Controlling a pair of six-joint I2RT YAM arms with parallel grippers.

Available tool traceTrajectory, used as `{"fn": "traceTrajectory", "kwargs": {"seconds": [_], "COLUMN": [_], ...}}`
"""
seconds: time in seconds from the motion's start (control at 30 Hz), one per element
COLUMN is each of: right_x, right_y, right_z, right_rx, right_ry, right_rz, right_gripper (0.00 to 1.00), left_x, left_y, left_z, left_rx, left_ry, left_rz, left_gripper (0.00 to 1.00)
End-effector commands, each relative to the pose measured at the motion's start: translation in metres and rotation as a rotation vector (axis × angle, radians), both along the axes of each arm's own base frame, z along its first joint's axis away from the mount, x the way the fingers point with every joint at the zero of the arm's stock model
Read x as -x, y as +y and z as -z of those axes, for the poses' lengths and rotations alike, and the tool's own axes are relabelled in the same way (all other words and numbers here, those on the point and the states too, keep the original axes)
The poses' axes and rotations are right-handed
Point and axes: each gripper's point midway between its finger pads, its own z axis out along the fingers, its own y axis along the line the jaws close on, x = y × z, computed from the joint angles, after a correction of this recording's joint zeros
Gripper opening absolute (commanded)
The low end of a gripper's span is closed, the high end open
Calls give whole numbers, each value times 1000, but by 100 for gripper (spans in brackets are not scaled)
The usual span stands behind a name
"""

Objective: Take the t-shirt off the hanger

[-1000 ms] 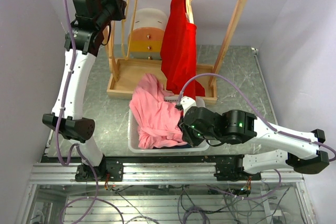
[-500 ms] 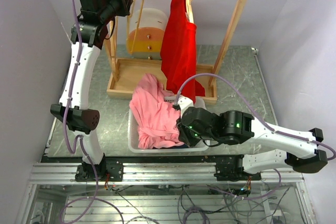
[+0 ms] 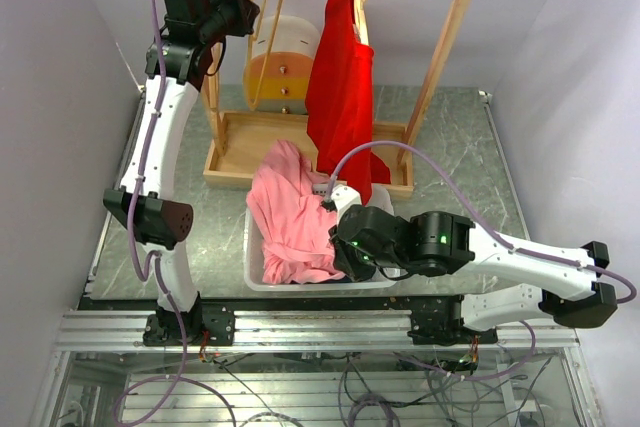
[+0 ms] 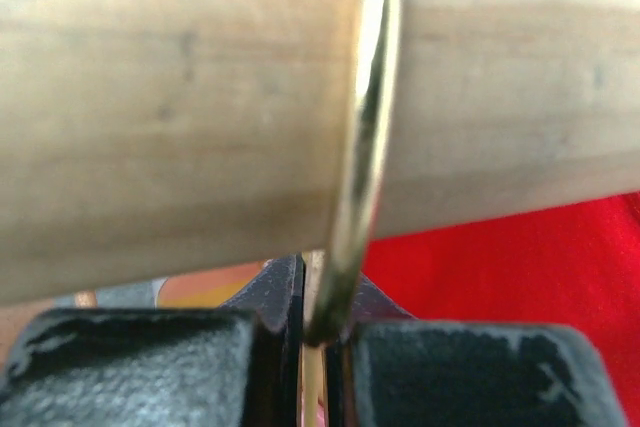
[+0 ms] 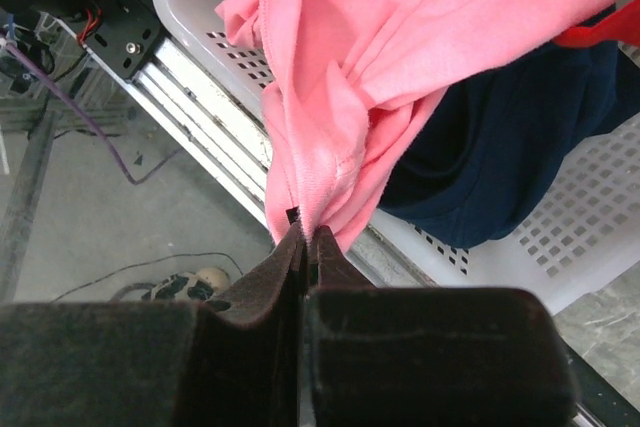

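Top external: the pink t-shirt (image 3: 295,222) is draping over the near basket (image 3: 300,286).
Left wrist: you're pinching the hanger hook (image 4: 370,127) at the rail (image 4: 170,117) with the left gripper (image 4: 318,332). Right wrist: your right gripper (image 5: 303,242) is clamping its hem; tugging nearer risks spilling it out.

A wooden rail (image 4: 180,117) ran across just above the left claw (image 4: 318,332), filling most of that claw's view. A red garment (image 3: 340,87) hung under the same rail, off to the claw's right. Well below the left claw, behind the rack's tray base (image 3: 240,152), stood a small round drawer unit (image 3: 280,62) banded white, yellow and orange. A white perforated basket (image 5: 590,237) lay just beyond the right claw (image 5: 303,237), with a dark navy garment (image 5: 470,157) inside it. A metal frame rail (image 5: 200,107) ran along the basket's near side, left of that claw. The table (image 3: 450,137) was grey and marbled.
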Motion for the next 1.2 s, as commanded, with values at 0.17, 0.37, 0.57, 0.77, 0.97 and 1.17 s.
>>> {"fn": "traceTrajectory", "kwargs": {"seconds": [0.17, 0.37, 0.57, 0.77, 0.97, 1.17], "right_x": [-3, -11, -28, -58, -63, -47], "right_y": [13, 20, 27, 40, 46, 38], "right_z": [-14, -25, -43, -117, -234, -350], "right_rx": [-45, -47, -48, -190, -443, -698], "right_ry": [-27, -73, -161, -352, -549, -763], "right_rz": [9, 6, 29, 87, 18, -114], "right_gripper": [0, 0, 0, 0, 0, 0], "left_x": [11, 40, 79, 132, 168, 194], "left_y": [3, 8, 6, 5, 1, 3], "left_z": [15, -14, -56, -91, -99, -108], "left_rx": [10, 46, 92, 172, 225, 247], "left_ry": [58, -6, -89, -163, -176, -194], "left_rz": [2, 12, 69, 144, 213, 237], "left_gripper": [44, 63, 68, 70, 70, 74]}}
